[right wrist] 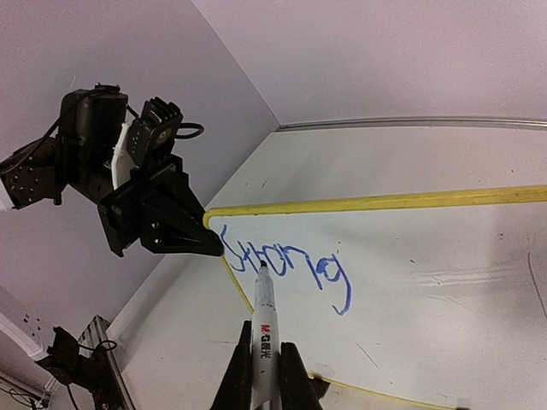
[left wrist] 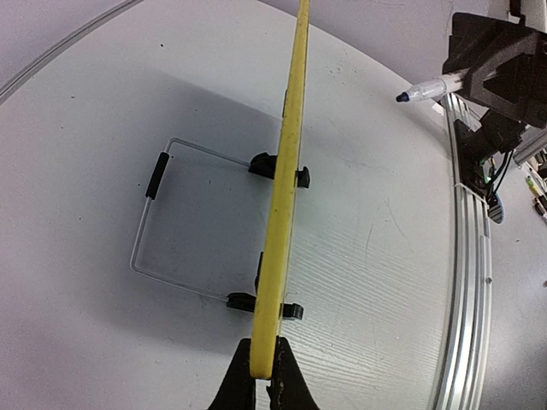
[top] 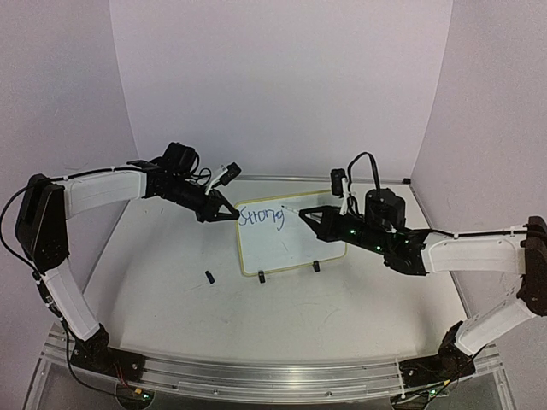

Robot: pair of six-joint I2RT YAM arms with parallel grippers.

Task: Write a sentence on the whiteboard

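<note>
White table (top: 171, 290), pale lilac walls on 3 sides. Whiteboard (top: 291, 243) stands abt mid-table, between the 2 arms. It leans back on 2 black clip feet (top: 261, 276) w/ a wire prop (left wrist: 156, 175) behind, face twd the arm bases. "Strong" is in blue across its top-left corner. Small dark bit (top: 208, 276) lies on the table just left of the board, maybe a pen cap, too small to tell.

Handling, my read: board looks thin, light and stiff, w/ a slick face. The prop is flimsy, so pen pressure would prob tip or skate it unless it's braced. Best hold is the yellow frame (left wrist: 286, 213) at an edge or corner, off the writing area, not the feet or wire.

Left jaws: clenched on the frame at the board's upper-left corner, one finger each side of the rim, just beside the "S".

Right jaws: clenched on a white marker (right wrist: 263, 316) round its barrel, cap off, tip pointing at the board's upper left. From its own wrist cam the tip sits right under the word's first letters. Left wrist view shows the tip (left wrist: 402, 98) apart from the face, so it's prob not touching.
</note>
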